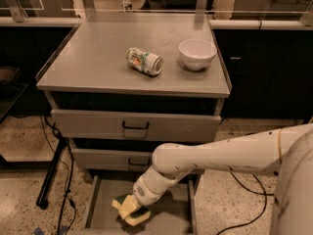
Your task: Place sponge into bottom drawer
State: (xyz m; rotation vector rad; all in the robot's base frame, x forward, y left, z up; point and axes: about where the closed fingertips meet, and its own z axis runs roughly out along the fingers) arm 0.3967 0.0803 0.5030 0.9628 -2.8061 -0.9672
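The bottom drawer (105,218) is pulled open below the cabinet, showing a plain grey floor. The sponge (128,208), dark green between my pale yellow fingers, sits low inside the drawer. My gripper (134,204) is at the end of the white arm, down in the drawer and right at the sponge. The fingers still hold the sponge.
On the grey cabinet top (93,58) lie a crushed printed can (144,61) and a white bowl (197,54). Two upper drawers with black handles (135,127) are closed. Cables and a black stand leg (51,173) run along the floor on the left.
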